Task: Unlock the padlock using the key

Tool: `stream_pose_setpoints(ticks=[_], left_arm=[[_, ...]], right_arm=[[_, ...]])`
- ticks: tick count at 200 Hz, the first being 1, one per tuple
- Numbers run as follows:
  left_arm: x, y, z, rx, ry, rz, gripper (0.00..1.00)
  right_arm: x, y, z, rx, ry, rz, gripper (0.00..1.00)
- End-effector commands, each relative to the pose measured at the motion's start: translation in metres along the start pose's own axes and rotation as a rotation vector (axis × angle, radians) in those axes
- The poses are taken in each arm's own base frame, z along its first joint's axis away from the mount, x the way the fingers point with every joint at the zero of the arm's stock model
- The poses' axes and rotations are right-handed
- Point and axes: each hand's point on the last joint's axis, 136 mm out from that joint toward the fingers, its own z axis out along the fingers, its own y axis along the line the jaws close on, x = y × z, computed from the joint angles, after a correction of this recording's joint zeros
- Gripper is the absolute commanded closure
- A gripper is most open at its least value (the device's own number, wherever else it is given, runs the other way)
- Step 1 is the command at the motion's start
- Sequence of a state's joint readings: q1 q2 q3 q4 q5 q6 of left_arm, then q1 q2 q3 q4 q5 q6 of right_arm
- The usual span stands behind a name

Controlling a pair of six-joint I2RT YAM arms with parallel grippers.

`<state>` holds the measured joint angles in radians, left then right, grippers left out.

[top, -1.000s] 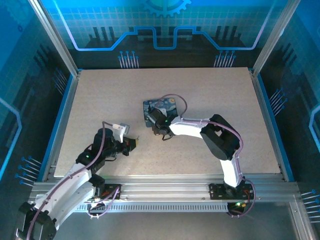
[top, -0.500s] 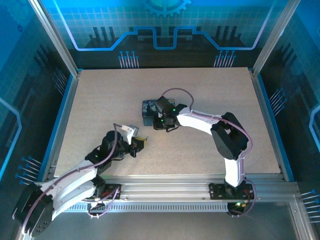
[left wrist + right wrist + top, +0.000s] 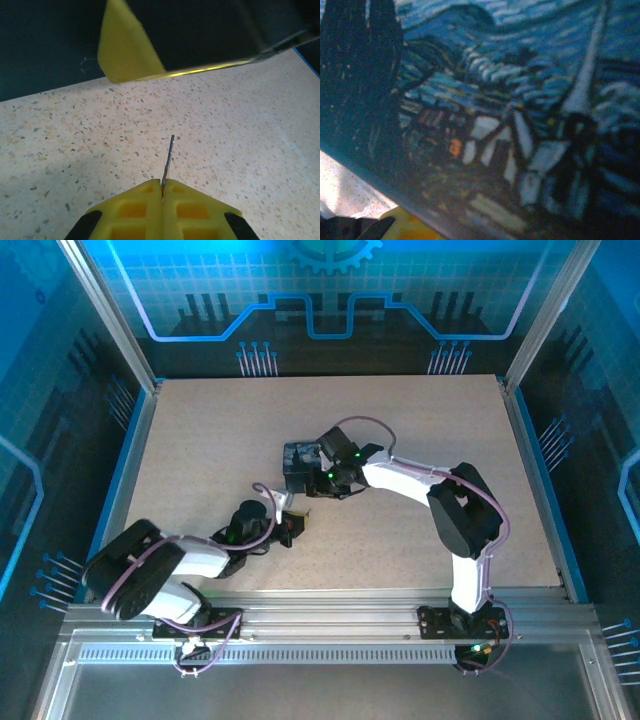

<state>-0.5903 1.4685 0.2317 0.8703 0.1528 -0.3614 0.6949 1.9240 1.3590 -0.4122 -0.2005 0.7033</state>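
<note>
Left gripper [image 3: 162, 185], clamped on the key [image 3: 168, 157], has swung down towards the box [image 3: 297, 468] ahead, nearing insertion; right gripper [image 3: 320, 483] grip unclear

Blurred, cropped box [image 3: 495, 125]; key [image 3: 169, 160] root hidden between left jaws.

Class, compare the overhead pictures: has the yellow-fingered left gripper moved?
Yes. The left gripper, shut on the slim dark metal key, has moved rightwards, away from the speckled table's blue left rim.
</note>
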Motion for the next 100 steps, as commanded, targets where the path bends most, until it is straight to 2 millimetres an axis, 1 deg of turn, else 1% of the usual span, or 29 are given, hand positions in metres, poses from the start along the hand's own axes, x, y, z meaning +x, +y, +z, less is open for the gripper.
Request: stream_pose_setpoints(ticks=[1, 27, 53, 74, 100], left_arm=[[-0.024, -0.007, 0.003, 0.048, -0.134, 0.0, 1.0], [-0.027, 0.0, 0.006, 0.066, -0.182, -0.033, 1.0], [-0.021, 0.008, 0.01, 0.074, -0.182, -0.051, 1.0], [-0.016, 0.009, 0.012, 0.076, -0.165, -0.022, 1.0], [-0.021, 0.009, 0.007, 0.089, -0.173, -0.007, 1.0]], right_arm=[[-0.008, 0.016, -0.018, -0.08, -0.028, 0.012, 0.91], [-0.008, 0.014, -0.018, -0.091, -0.024, 0.023, 0.92], [-0.01, 0.012, -0.021, -0.1, -0.025, 0.035, 0.92], [-0.01, 0.013, -0.023, -0.1, -0.029, 0.032, 0.92], [-0.01, 0.013, -0.024, -0.104, -0.03, 0.031, 0.93]])
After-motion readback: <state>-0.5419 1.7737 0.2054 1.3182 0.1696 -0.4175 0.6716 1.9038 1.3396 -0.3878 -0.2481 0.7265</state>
